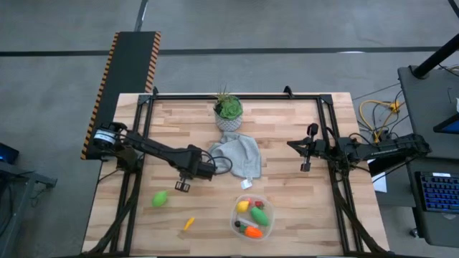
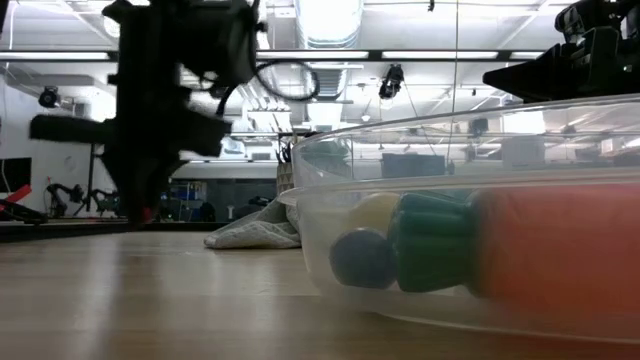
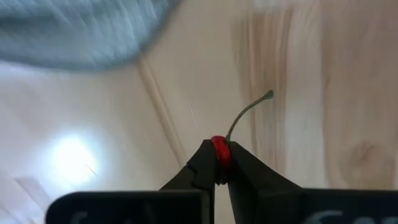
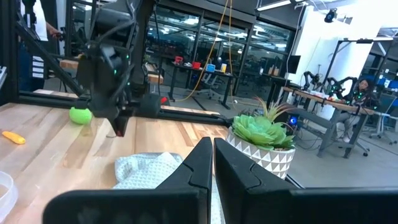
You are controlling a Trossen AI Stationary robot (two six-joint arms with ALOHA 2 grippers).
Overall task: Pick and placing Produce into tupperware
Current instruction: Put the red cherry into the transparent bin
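Note:
My left gripper (image 1: 182, 185) hangs over the table's left middle, shut on a tiny red berry (image 3: 219, 152) with a thin green stem. The clear tupperware (image 1: 252, 217) stands near the near edge, to the right of this gripper. It holds a yellow lemon, a green oval, an orange carrot and a red piece. A green oval (image 1: 159, 199) and a small yellow piece (image 1: 188, 223) lie on the wood near the left gripper. My right gripper (image 1: 306, 165) waits shut and empty over the table's right side. My left gripper pinches the red berry (image 3: 219, 149) between its two fingertips (image 3: 204, 157), coming from above and pointing down. The berry's stem (image 3: 249, 112) sticks out free beyond the tips. In the low view the gripper (image 2: 148, 208) hangs just clear of the tabletop.
A leafy plant in a patterned pot (image 1: 228, 115) stands at the far middle, with a crumpled grey cloth (image 1: 238, 156) lying just in front of it. A small white tag (image 1: 246, 184) lies between the cloth and the tupperware. Bare wood stretches along the right side.

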